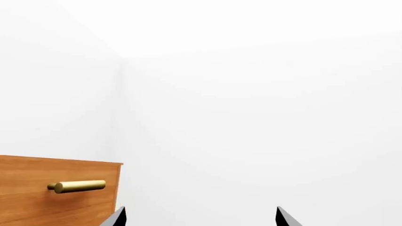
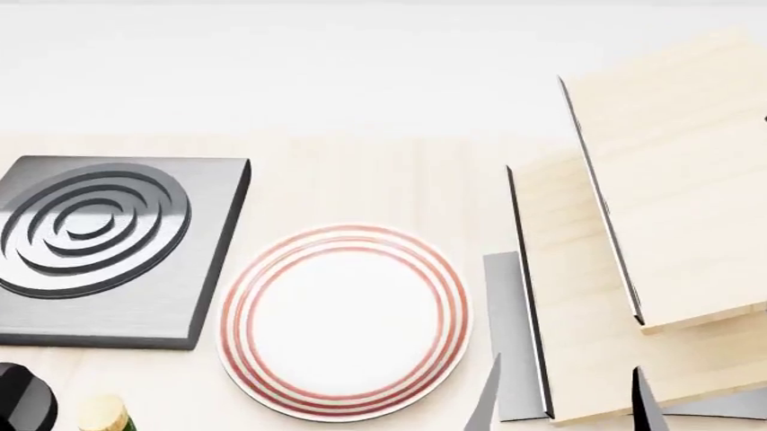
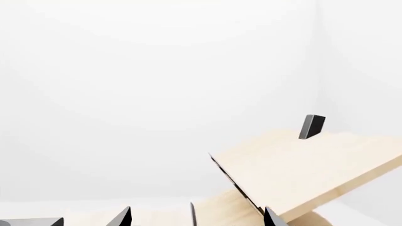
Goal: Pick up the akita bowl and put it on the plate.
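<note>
The plate, white with red rings round its rim, lies flat on the light wooden counter in the head view. The akita bowl is out of view in every frame. My right gripper shows only as two dark fingertips at the lower right of the head view, just right of the plate, spread apart with nothing between them. The right wrist view shows the same gripper open. My left gripper is open and empty in its wrist view, facing a white wall. It does not appear in the head view.
A dark grey square burner with raised rings sits left of the plate. Tilted light wooden shelf boards rise at the right. A black knob and a cork-topped bottle stand at the lower left. A wooden drawer front with a brass handle is by the left gripper.
</note>
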{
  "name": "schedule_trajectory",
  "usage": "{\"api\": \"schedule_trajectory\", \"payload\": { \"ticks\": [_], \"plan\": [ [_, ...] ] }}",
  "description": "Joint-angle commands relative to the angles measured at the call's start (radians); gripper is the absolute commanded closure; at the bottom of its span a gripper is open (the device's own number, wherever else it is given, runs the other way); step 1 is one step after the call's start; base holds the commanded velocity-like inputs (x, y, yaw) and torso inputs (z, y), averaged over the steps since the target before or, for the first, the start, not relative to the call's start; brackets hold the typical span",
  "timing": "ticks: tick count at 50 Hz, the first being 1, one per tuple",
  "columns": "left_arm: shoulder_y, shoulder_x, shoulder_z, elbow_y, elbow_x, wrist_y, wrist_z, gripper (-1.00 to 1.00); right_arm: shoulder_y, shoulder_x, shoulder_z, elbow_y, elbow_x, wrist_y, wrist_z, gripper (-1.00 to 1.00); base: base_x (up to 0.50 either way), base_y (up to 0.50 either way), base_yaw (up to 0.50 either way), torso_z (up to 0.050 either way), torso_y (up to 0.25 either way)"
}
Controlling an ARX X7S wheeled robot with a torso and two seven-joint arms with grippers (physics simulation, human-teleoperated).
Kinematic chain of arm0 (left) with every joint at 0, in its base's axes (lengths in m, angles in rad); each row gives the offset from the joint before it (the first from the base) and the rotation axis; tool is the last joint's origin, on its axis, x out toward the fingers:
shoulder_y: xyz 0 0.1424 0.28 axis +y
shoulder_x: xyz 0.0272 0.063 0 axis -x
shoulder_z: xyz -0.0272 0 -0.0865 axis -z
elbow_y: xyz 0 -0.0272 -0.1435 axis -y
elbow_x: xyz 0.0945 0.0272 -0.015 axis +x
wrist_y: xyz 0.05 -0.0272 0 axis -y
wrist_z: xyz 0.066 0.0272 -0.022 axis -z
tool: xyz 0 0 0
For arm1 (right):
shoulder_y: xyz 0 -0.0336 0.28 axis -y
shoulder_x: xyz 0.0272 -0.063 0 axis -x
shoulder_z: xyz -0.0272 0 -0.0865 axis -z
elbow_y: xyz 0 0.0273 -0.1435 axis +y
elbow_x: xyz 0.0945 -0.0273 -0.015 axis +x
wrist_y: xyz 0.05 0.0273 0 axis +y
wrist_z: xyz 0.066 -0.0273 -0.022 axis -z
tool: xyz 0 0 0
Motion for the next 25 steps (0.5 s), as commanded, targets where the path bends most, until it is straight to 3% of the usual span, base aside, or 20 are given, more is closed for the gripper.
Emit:
{"api": "schedule_trajectory", "payload": {
  "ticks": [1, 5, 25],
  "plan": [
    [-0.001, -0.004, 0.005, -0.006, 0.000, 0.004, -0.005, -1.00, 0.004, 0.003, -0.008, 0.017, 0.000, -0.010, 0.003, -1.00, 0.37, 0.00, 0.00, 0.000, 0.000],
    [0.000, -0.007, 0.006, -0.006, -0.001, 0.005, -0.007, -1.00, 0.008, 0.002, -0.009, 0.012, 0.002, 0.021, 0.010, -1.00, 0.31, 0.00, 0.00, 0.000, 0.000],
    [0.007, -0.030, -0.011, 0.045, 0.016, -0.032, -0.021, -1.00, 0.012, 0.007, -0.025, 0.020, -0.002, 0.009, 0.016, -1.00, 0.00, 0.00, 0.00, 0.000, 0.000]
  ]
}}
